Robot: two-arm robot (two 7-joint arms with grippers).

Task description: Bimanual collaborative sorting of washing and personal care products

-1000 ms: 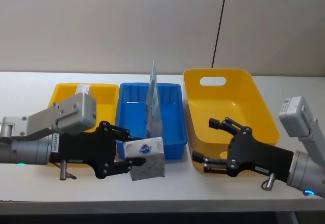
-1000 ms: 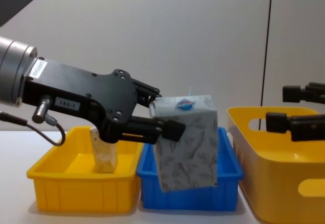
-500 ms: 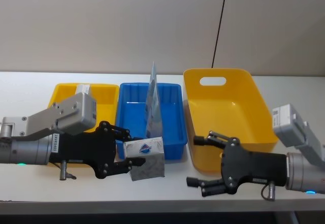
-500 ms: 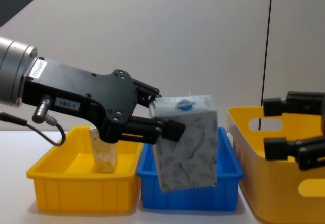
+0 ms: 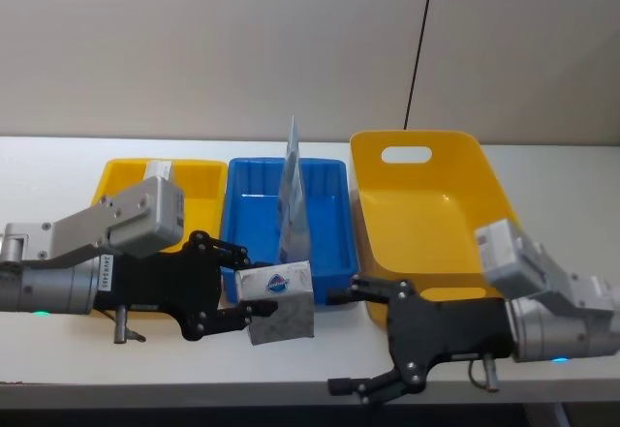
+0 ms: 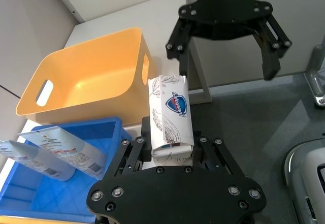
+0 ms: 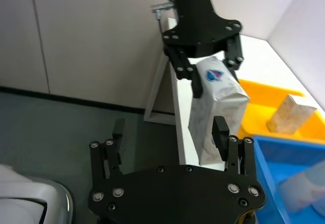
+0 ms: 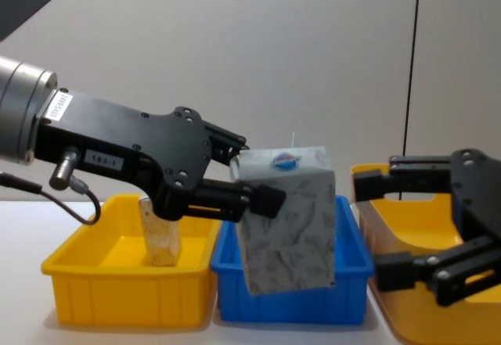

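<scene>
White table (image 5: 48, 161), left jaws grip marbled pack (image 5: 279, 303), logo (image 6: 176, 103) perhaps Safeguard, right jaws spread.

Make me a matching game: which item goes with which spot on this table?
1. white-grey marbled rectangular pack with round blue logo
2. small cream speckled box
3. two pale-blue and white squeeze tubes
4. black right gripper

A. standing in the blue plastic bin
B. clamped in the left gripper
C. in the small yellow plastic bin
D. open, in front of the large yellow tub

Pairs: 1-B, 2-C, 3-A, 4-D
</scene>
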